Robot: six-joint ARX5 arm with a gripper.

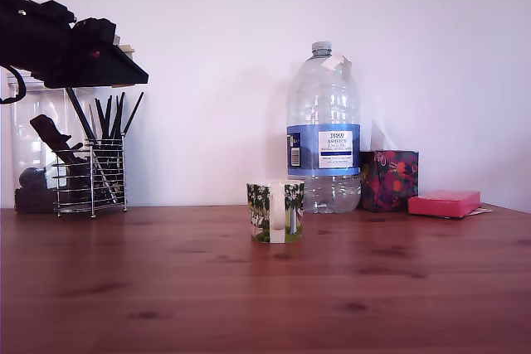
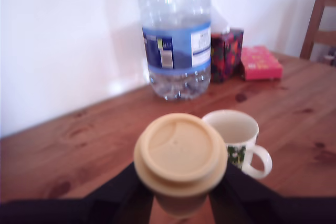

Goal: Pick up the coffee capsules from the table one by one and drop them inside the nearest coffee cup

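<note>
In the wrist view my gripper is shut on the cream-beige coffee capsule, whose lid faces the camera, with a black finger on either side of it. The tree-printed coffee cup stands just beyond the capsule on the wooden table, its mouth open and its white handle turned sideways. In the exterior view the black arm hangs high at the exterior view's left, well above the table and far from the cup. The dark capsule is out of view.
A tall clear water bottle stands right behind the cup, with a dark patterned box and a flat pink box beside it. A wire basket of utensils sits under the arm. A wooden chair shows past the table.
</note>
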